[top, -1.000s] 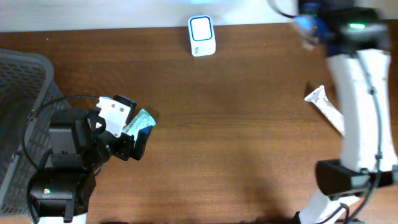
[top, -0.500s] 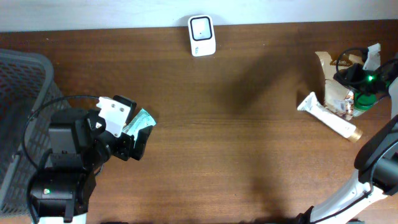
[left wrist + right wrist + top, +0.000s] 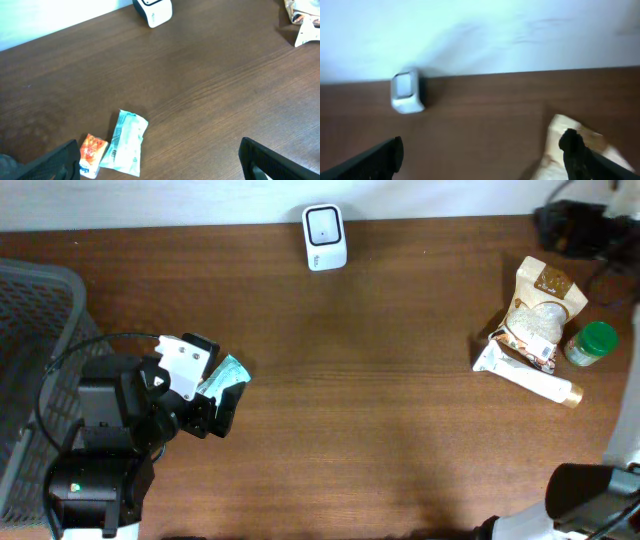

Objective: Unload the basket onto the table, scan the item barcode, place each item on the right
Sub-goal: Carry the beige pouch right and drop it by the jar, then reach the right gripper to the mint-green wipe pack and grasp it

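Since the tissue pack [image 3: 127, 142] looks light, soft and slick in its film, a gentle pinch across its narrow width should suit. It lies flat under the left gripper [image 3: 160, 157], well apart from the scanner [image 3: 152, 10]. That gripper and the right gripper [image 3: 482, 150] both gape empty.

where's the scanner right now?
Overhead view: the white scanner stands at the table's far edge, near the middle, well left of the pouch.
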